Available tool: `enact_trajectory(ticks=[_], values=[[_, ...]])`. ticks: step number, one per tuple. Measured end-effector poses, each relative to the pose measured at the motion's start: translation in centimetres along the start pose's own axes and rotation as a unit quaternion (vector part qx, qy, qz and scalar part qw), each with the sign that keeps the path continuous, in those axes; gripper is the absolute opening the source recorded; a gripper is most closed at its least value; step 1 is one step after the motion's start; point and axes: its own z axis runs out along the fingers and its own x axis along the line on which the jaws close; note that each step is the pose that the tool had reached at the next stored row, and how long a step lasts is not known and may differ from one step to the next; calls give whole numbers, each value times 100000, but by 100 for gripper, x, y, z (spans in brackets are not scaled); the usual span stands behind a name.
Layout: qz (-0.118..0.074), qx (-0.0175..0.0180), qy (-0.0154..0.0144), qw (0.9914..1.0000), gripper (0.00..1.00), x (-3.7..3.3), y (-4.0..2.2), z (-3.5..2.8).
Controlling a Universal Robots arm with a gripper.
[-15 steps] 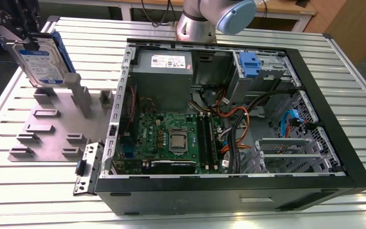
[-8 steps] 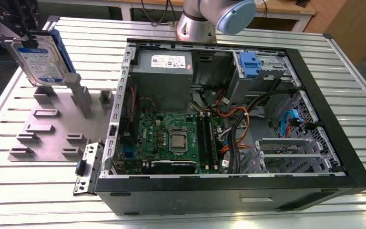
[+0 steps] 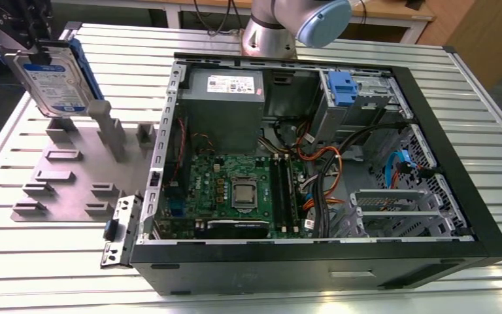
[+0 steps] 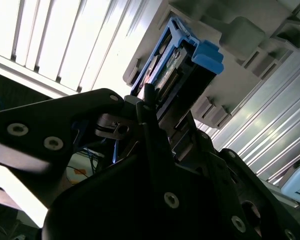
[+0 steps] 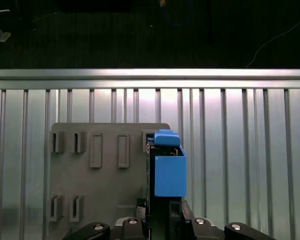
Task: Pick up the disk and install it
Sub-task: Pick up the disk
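Pick-up looks done: my gripper (image 3: 34, 47) has its fingers clamped on the disk (image 3: 59, 82), upright over the grey fixture plate (image 3: 68, 183). Install not yet done (I'd judge it calls for squaring the rails to the drive cage (image 3: 371, 98)).

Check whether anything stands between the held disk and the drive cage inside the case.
Yes. The disk, held in the jaws above the fixture plate, has the case's side wall and the grey power-supply box between it and the drive cage. The case is open on top.
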Motion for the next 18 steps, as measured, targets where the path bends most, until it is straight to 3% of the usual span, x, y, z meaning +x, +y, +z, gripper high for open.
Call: enact_trajectory(ticks=[4,11,18], values=[[-1,7,-5,100000,35,-1,2,-35],[-2,-3,1,100000,35,-1,2,-41],[-2,4,-2,100000,35,-4,6,-140]])
